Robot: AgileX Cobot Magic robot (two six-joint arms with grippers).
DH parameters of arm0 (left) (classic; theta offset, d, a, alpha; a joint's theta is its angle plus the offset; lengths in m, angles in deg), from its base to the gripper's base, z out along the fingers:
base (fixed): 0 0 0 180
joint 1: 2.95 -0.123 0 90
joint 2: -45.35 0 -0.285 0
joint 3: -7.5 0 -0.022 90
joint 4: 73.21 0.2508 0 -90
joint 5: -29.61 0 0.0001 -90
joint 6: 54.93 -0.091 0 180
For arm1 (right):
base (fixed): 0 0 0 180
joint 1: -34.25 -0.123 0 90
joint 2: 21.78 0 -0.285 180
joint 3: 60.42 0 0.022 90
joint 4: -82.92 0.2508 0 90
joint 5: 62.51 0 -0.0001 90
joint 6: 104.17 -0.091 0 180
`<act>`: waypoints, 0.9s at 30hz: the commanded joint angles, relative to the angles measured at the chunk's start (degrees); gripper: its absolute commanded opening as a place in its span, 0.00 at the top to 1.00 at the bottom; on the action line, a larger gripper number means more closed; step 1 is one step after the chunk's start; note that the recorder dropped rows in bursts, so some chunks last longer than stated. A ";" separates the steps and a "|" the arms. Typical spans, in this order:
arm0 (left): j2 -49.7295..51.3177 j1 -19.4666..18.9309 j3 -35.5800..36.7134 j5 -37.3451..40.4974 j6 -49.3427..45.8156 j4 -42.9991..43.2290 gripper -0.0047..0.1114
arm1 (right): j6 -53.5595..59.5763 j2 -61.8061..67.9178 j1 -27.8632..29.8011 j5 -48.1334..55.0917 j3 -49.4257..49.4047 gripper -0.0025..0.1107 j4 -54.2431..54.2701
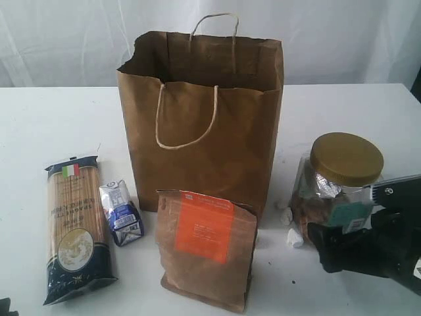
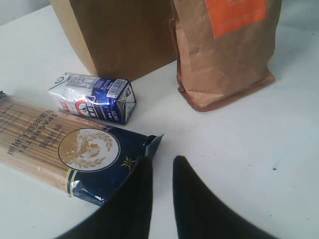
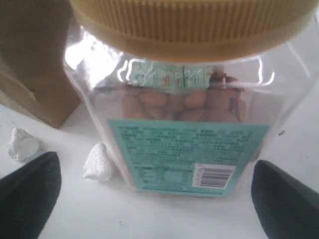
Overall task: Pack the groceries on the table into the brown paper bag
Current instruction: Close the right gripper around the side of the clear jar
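Your right gripper [image 3: 154, 199], jaws spread wide, faces the gold-lidded clear plastic jar [image 3: 184, 119]; two white lumps [image 3: 98, 163], perhaps crumpled paper, lie beside it. Your left gripper [image 2: 162, 172] hangs nearly closed and empty by the blue spaghetti packet [image 2: 65, 154].

Two small white lumps [image 3: 23, 145] [image 3: 99, 163]; white draped backdrop [image 1: 66, 39] behind.

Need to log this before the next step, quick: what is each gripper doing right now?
Left gripper: fingers nearly closed, holding nothing, above the table near the blue spaghetti packet.
Right gripper: fingers wide open on either side of the gold-lidded clear jar, not gripping it yet.
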 commanded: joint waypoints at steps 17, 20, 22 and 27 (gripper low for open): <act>-0.28 0.35 0.20 0.26 -0.07 -0.20 0.78 | 0.69 8.91 0.45 -5.46 4.09 0.13 1.46; -0.28 0.35 0.20 0.26 -0.07 -0.20 0.78 | 0.69 9.73 0.45 -5.74 4.74 0.13 1.46; -0.28 0.35 0.20 0.26 -0.07 -0.20 0.78 | 0.69 10.14 0.45 -6.02 4.88 0.14 1.46; -0.28 0.35 0.20 0.26 -0.07 -0.20 0.78 | -2.53 10.14 0.45 -6.02 4.88 0.39 1.46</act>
